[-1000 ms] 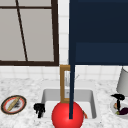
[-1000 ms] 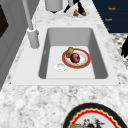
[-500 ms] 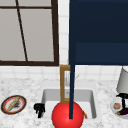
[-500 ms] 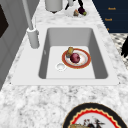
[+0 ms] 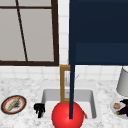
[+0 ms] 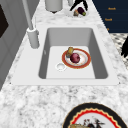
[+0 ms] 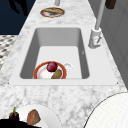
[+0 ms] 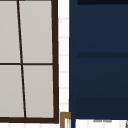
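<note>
My right hand [image 5: 124, 103] hovers over a white plate [image 5: 112, 106] on the counter right of the sink, fingers pointing down and spread. On that plate lie a small eggplant [image 6: 81, 11] and a brown piece of food [image 7: 33, 117]. The right hand [image 6: 76, 4] sits just above the eggplant, apart from it as far as I can see. My left hand [image 5: 39, 109] hangs idle at the sink's front left corner, fingers relaxed. In the sink basin [image 6: 52, 37] an orange-rimmed plate [image 6: 88, 62] holds a dark red round fruit [image 6: 75, 58] and a tan piece [image 6: 70, 50].
A patterned plate [image 5: 13, 104] lies on the left counter. A grey canister [image 5: 123, 82] stands at the back right. The faucet [image 6: 32, 37] rises behind the sink. A red ball [image 5: 67, 116] on a navy post fronts the sink, under a navy cabinet [image 5: 100, 32].
My right hand has moved a little right and towards the front, over the white plate with the eggplant. The left hand has stayed where it was.
</note>
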